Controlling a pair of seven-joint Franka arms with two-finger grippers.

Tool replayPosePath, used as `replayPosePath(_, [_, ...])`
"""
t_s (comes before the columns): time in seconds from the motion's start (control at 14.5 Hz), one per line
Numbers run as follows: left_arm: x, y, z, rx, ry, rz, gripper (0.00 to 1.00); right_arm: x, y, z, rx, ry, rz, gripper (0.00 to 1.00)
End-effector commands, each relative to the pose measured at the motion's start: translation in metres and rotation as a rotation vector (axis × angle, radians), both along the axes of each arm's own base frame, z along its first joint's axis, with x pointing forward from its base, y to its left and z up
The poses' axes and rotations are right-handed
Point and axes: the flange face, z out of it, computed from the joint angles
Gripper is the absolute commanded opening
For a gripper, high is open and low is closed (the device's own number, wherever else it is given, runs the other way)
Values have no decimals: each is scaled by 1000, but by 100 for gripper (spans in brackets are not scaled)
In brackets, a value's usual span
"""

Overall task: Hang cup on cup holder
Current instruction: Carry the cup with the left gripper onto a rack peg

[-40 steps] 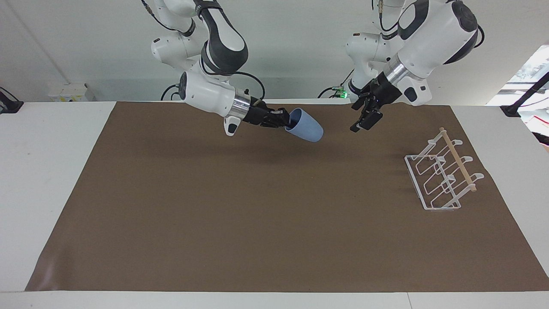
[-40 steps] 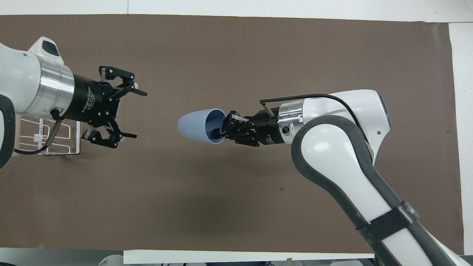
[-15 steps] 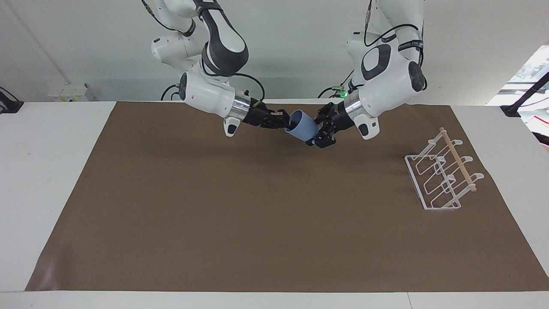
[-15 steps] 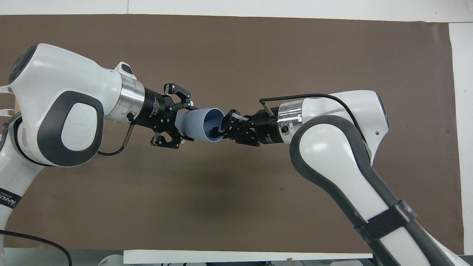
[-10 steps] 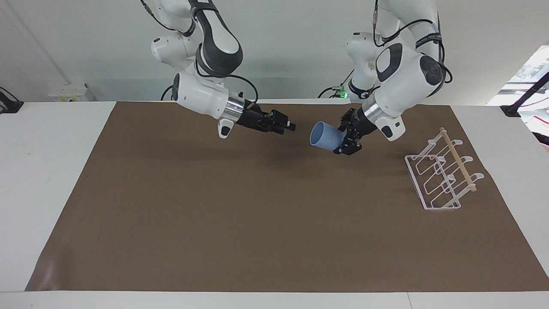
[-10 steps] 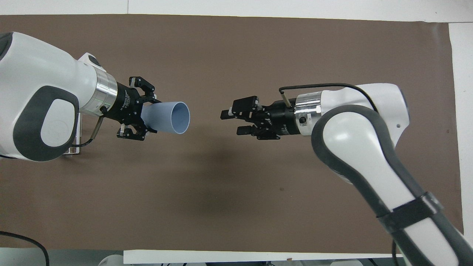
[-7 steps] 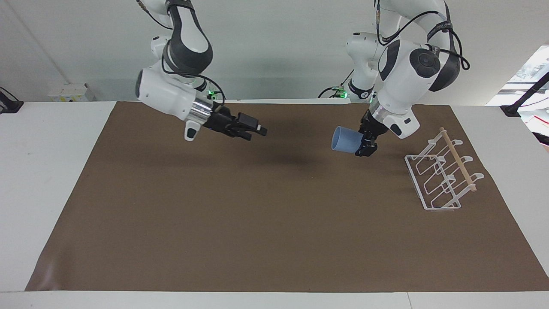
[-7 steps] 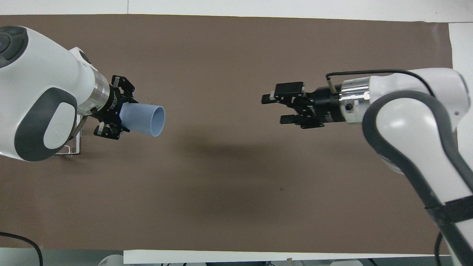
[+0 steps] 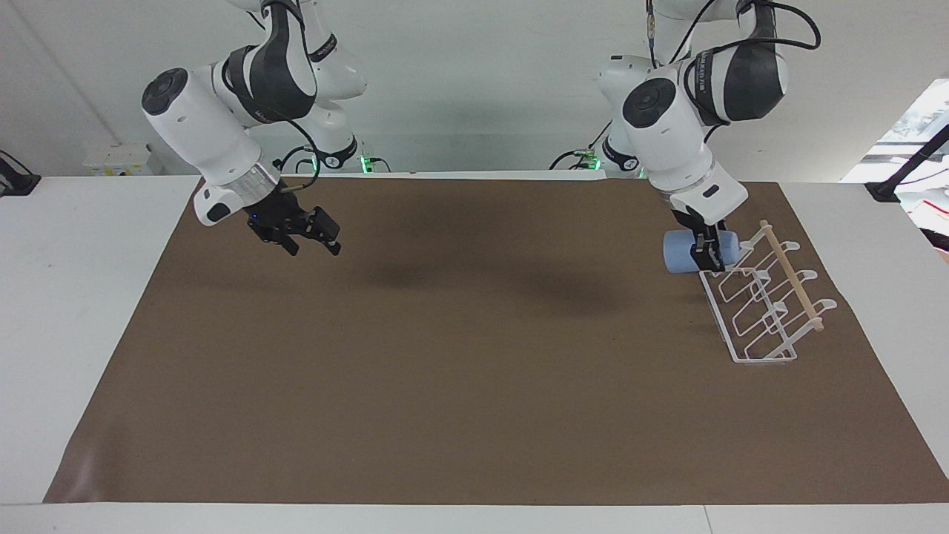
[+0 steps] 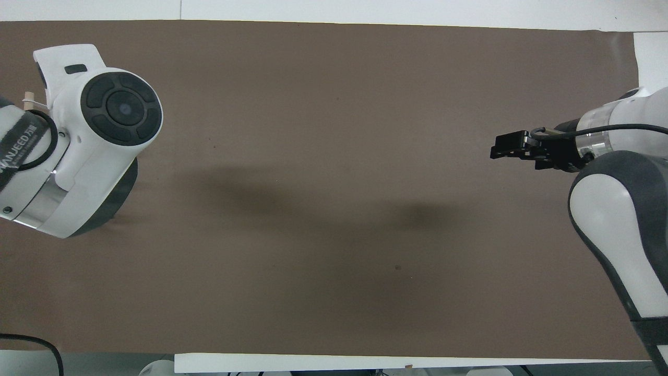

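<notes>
My left jaws (image 9: 706, 258), clamped on the cup (image 9: 678, 251), hold it sideways just beside the cup holder (image 9: 764, 300) near the desk's corner; right jaws (image 9: 308, 239) open, empty.

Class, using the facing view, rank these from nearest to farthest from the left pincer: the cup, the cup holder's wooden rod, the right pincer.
1. cup: held in the left pincer.
2. wooden rod: atop the cup holder, just beside it.
3. right pincer: open, over the right arm's end of the mat.
</notes>
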Motion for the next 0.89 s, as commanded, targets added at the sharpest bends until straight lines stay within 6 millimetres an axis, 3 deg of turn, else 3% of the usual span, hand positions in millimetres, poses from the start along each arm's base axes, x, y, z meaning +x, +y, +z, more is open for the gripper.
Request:
replayPosePath(0.0, [6,12,8,198,-118,-27,0,-3,-34,48,-112,29,-3,99])
replayPosePath(0.14, [13,32,-4,352,-170,-45,0,-7,-48,102,-121,51,-23,99])
replayPosePath(0.28, [15,37,-29,432,-163,-76,0,-22,-72,126,-179,106,4,99])
replayPosePath(0.41, [23,46,-43,485,-192,-77,0,-29,-75,123,-183,148,48,99])
replayPosePath(0.62, [45,64,-84,548,-239,-59,0,-32,-90,120,-172,168,57,99])
replayPosePath(0.83, [57,77,-127,583,-294,-31,0,-21,-90,113,-177,221,65,99])
